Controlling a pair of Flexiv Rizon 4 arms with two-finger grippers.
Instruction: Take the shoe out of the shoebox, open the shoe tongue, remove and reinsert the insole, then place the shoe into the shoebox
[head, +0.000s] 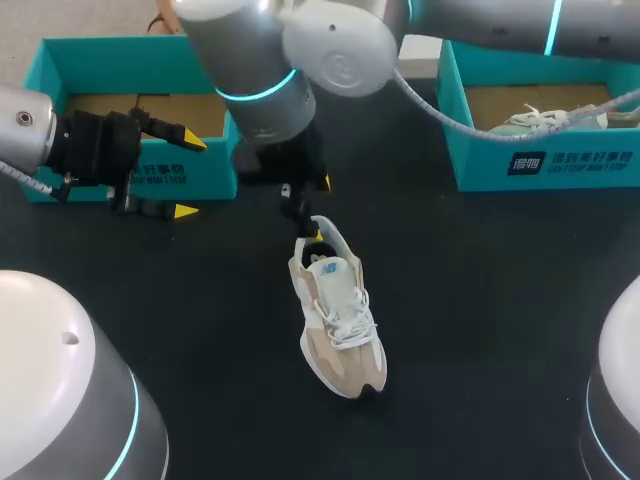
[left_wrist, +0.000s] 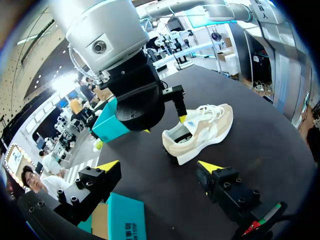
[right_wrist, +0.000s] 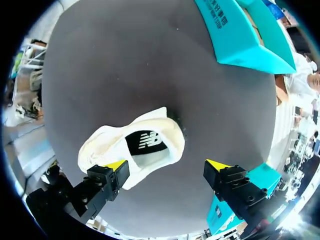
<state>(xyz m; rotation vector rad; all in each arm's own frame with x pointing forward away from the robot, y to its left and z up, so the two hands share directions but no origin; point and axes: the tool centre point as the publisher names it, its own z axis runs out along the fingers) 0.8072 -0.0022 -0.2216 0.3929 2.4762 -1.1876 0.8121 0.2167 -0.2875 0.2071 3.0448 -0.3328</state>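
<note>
Centrally on the table (head: 480, 300) sits a light, soft shoe (head: 338, 315), likely best pinched at its firmer heel collar (right_wrist: 176, 137), over which the right claw (right_wrist: 167, 165) hangs wide open, empty, as is the left claw (left_wrist: 159, 165)

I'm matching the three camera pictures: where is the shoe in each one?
Head view: shoe mid-table, toe toward the robot.
Left wrist view: shoe ahead of the left gripper.
Right wrist view: shoe's heel opening under the right gripper.
Shared landmark: right gripper at the heel.

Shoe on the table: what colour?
Beige and white lace-up sneaker; clearest in the head view.
</note>
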